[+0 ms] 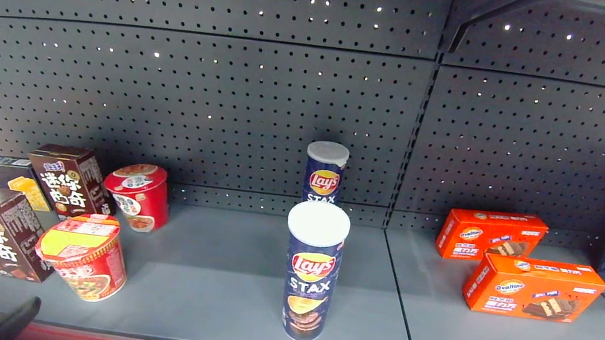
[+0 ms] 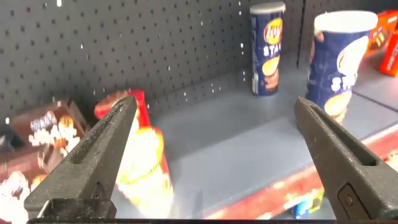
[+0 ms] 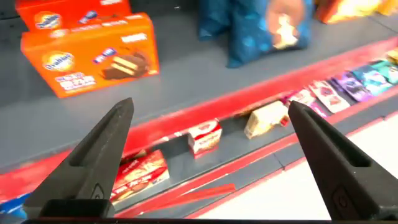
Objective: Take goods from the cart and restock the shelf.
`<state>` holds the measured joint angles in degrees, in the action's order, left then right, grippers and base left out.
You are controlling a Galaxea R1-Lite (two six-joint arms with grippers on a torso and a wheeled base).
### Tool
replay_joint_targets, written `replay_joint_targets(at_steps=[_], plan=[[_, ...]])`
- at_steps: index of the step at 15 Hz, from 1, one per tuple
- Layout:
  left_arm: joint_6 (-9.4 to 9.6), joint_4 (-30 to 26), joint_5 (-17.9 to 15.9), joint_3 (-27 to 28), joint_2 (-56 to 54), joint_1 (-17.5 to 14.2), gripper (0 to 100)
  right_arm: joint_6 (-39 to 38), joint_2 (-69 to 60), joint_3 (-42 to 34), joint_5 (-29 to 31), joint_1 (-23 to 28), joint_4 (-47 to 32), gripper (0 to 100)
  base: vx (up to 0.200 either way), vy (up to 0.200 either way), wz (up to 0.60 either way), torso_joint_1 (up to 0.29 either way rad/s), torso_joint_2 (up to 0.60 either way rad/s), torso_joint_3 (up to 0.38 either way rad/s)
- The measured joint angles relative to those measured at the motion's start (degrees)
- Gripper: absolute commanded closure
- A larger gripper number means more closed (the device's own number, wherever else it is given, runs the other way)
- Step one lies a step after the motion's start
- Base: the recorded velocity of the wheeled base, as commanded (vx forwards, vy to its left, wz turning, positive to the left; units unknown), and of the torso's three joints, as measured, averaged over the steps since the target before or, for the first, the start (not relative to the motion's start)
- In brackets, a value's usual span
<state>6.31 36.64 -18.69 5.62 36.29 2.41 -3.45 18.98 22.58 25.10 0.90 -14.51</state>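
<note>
Two hands are wide open, and both hold nothing. The left hand [image 2: 211, 163] hangs in front of the grey metal shelf [image 1: 218, 292], close to its red front edge. Near it stands a red and yellow paper noodle cup [image 1: 84, 256]. Farther along stands a tall dark blue chip tube with a white lid [image 1: 311, 275]. The right hand [image 3: 208, 163] hangs by the same red edge, near a flat orange cardboard box [image 3: 90, 56].

All the goods I can see are already on the shelf, and none is in a hand.

The front tube is tall and thin, so I think it is the easy one to knock. If an arm swings past it with new goods, it could tip, roll and drop off the front. The noodle cup looks light, so a small bump could push it over too. A hand that comes up too low could hit the red edge.
</note>
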Motion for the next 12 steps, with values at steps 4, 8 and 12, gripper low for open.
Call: replay_joint_targets(at_steps=[4,8,12], plan=[[-0.02,-15.96,1.80,0.07,-10.74,0.06,0,3.99,-12.79,-6.96,-7.18,-0.16,0.68,0,0.000,0.000,0.00,0.000,0.00,0.000],[0.26,-32.88,6.00,0.35,-25.19,0.00,0,4.60,-17.93,-15.99,-10.44,-0.85,11.91,0,0.000,0.000,0.00,0.000,0.00,0.000],[1.34,-33.80,9.06,-4.24,-31.72,-0.68,0,3.13,-18.91,-21.74,-10.79,-0.90,17.79,0,0.000,0.000,0.00,0.000,0.00,0.000]])
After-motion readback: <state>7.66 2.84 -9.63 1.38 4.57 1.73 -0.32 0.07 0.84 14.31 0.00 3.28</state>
